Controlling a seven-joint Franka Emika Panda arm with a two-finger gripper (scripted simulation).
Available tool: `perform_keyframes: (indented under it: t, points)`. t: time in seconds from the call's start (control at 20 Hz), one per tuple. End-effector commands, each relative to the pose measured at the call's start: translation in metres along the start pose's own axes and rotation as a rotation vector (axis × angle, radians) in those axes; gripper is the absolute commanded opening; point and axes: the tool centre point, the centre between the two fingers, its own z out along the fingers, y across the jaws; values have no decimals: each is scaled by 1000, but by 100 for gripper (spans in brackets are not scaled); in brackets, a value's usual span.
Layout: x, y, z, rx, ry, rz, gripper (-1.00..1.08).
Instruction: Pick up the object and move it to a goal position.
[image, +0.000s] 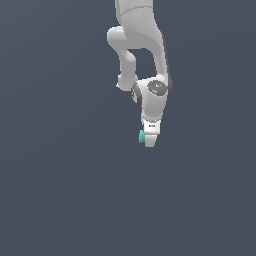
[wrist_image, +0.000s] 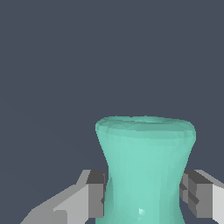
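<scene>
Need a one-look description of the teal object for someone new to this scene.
Follow the white arm down to its end effector. The teal object sits pinched between the grey fingers: a small waisted spool, the only coloured thing against the dark background.

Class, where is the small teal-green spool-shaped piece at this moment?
The small teal-green spool-shaped piece sits between the two grey pads of the white gripper, poking out toward the exterior view's left at the arm's lower end.

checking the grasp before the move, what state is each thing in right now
small teal-green spool-shaped piece: gripped at its narrow waist, one grey pad on each side
white and grey pincer: shut on the piece
white robot arm: reaching downward
</scene>
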Motion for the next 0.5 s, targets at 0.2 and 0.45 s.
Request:
perform_keyframes:
  t: [0.2, 0.45]
  points:
    - [-1, 1, 0, 0, 0, 0, -100]
    - [-13, 7, -6, 0, 0, 0, -100]
